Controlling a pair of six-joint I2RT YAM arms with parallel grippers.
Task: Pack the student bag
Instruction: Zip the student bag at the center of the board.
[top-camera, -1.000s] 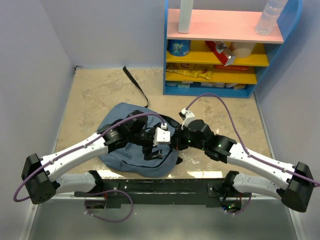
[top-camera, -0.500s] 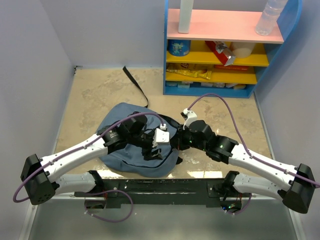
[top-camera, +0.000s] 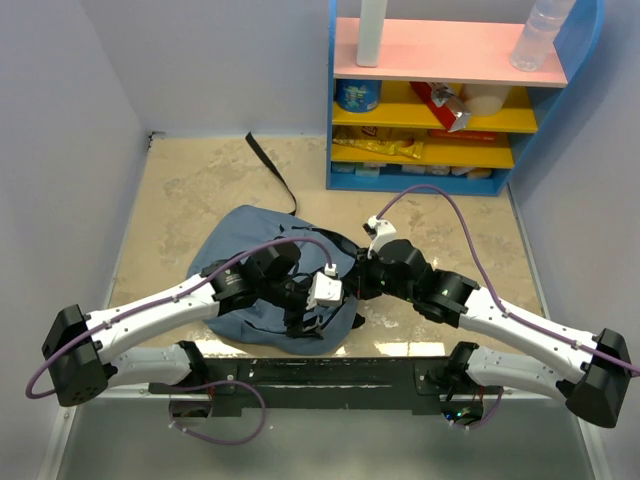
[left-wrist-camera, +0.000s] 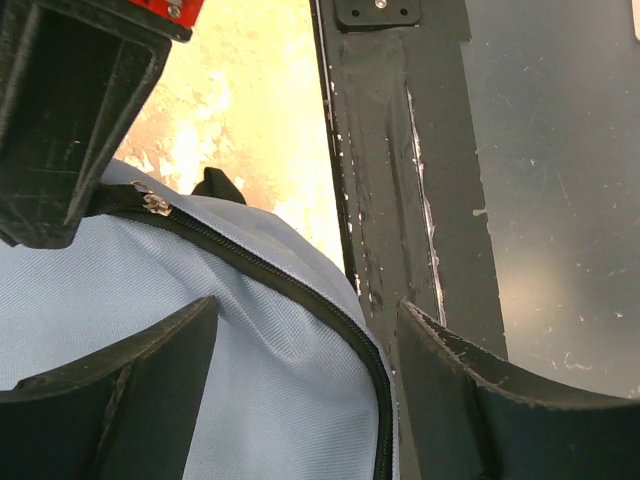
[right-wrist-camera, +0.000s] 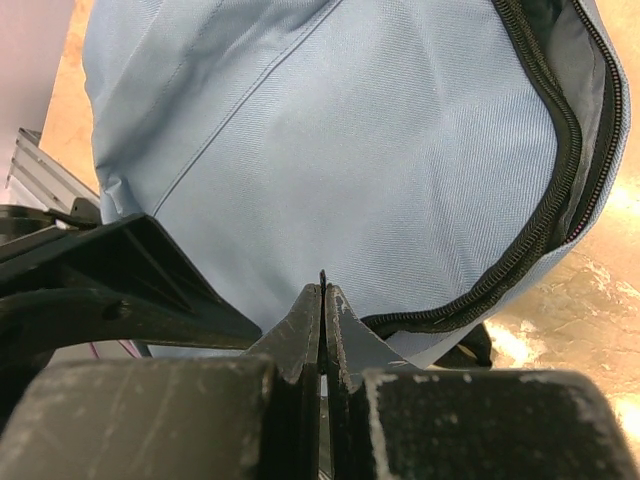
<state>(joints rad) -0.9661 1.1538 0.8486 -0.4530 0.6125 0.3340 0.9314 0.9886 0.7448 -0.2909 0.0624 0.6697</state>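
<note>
left jaws: spread, straddling bag (left-wrist-camera: 250, 330) zip (left-wrist-camera: 290, 285), gripping nothing
right jaws: clenched at bag edge (held item unclear)
progress: zip part open; closing likely left

One student bag (top-camera: 230, 242), two arms (top-camera: 150, 310) — one shelf (top-camera: 450, 55)

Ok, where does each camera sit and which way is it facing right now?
Top external: fixed above and behind the bases, looking down on the table; left arm and right arm meet over the student bag.
Left wrist: on that arm, looking down past the open left gripper at the zipper and black rail.
Right wrist: looking past the shut right gripper at the bag's side.
Shared: both wrist views show the zipper.
</note>
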